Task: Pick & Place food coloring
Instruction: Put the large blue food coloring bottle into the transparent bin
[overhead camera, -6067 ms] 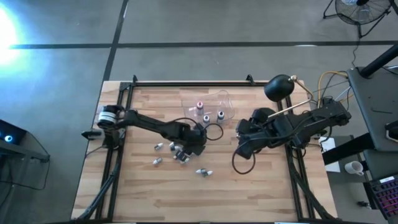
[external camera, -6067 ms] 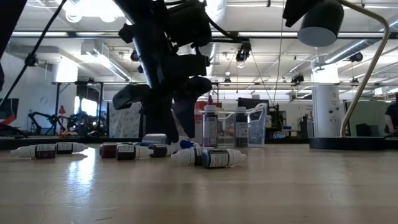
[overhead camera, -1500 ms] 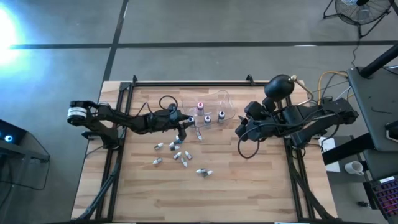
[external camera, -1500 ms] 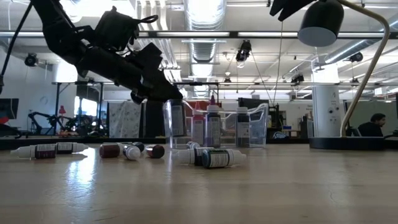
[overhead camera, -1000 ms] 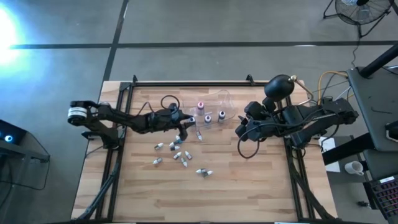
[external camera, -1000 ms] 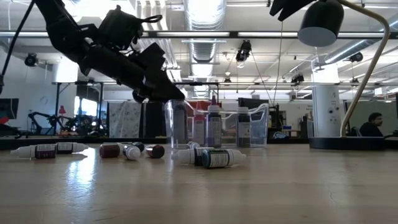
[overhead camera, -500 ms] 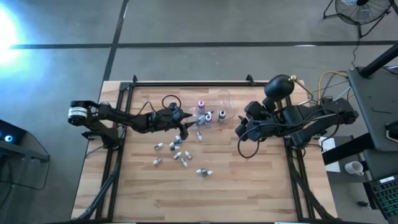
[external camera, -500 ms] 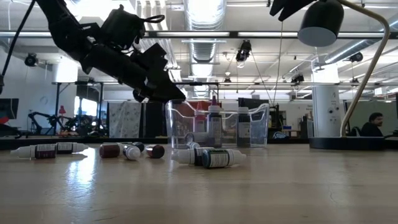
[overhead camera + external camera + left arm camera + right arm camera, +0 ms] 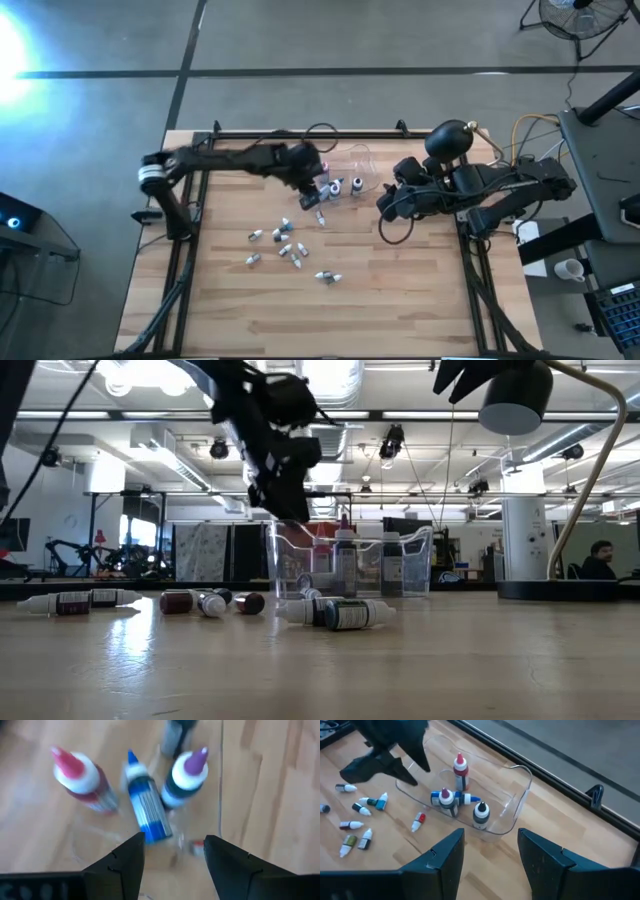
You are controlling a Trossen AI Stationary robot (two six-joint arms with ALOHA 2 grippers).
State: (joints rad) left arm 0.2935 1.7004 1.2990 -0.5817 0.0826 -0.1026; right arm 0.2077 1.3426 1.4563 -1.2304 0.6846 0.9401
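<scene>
A clear plastic tub (image 9: 362, 155) stands at the table's far middle. Three food coloring bottles stand upright in it: a red one (image 9: 460, 770), a purple-capped one (image 9: 185, 777) and a dark one (image 9: 480, 812). A blue bottle (image 9: 145, 807) lies on the tub's floor among them. My left gripper (image 9: 172, 845) hangs open above the tub's left end, pointing steeply down, with the blue bottle just beyond its tips. Several more bottles (image 9: 285, 248) lie on their sides on the wood nearer the front. My right gripper (image 9: 490, 845) hovers open to the right of the tub (image 9: 520, 790), holding nothing.
A black lamp (image 9: 450, 140) on a bent stem stands at the far right, its round base (image 9: 565, 590) on the table. One small red bottle (image 9: 418, 821) lies just in front of the tub. Bare wood covers the near half of the table.
My left gripper has risen and swung toward the far edge, over the tub's left end, still pointing steeply down. The blue bottle it carried is out of its fingers and now lies in the tub. My right arm has risen a little and shifted sideways.
</scene>
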